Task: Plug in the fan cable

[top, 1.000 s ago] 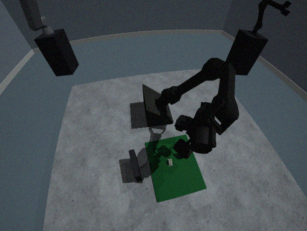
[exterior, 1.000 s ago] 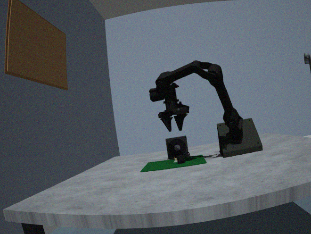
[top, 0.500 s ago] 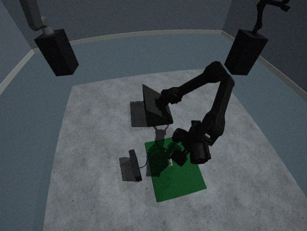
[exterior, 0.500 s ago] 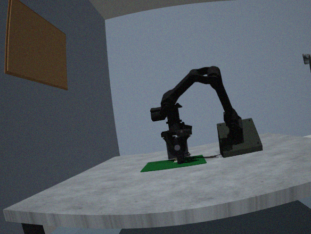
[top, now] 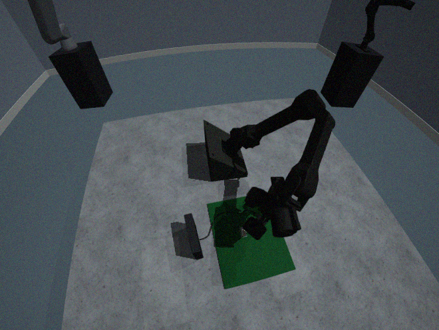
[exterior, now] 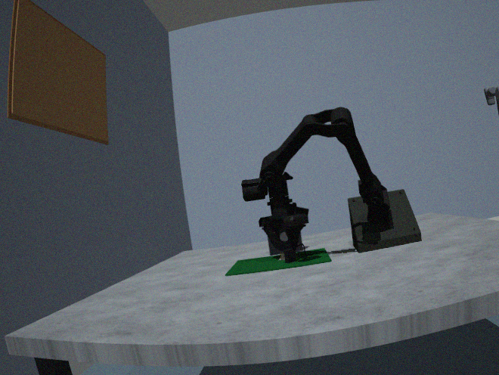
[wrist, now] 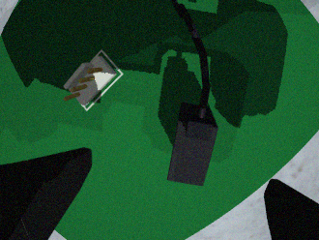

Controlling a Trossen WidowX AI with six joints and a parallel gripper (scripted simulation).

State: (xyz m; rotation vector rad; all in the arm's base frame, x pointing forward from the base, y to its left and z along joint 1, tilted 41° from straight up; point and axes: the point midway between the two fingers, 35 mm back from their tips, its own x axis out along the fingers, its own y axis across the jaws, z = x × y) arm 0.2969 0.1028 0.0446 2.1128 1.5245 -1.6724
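The pincer (top: 261, 221) (exterior: 285, 254) (wrist: 182, 175) is hovering wide open, its fingers flanking the black plug (wrist: 192, 151), which is sitting unplugged over the green board (top: 257, 261) (exterior: 258, 266) (wrist: 126, 203), near the four-pin header (top: 245, 232) (wrist: 99, 79).

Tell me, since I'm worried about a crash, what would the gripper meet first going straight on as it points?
Probably the cable's black plug, between the open gripper's fingers, or the green board; depth is unclear.

The worktop (top: 142, 255) (exterior: 169, 306) looks like mottled stone; the board (top: 259, 259) (exterior: 258, 267) (wrist: 126, 194), smooth matt plastic; the plug (wrist: 192, 152), dull black plastic; the pins (wrist: 78, 88), brownish metal.
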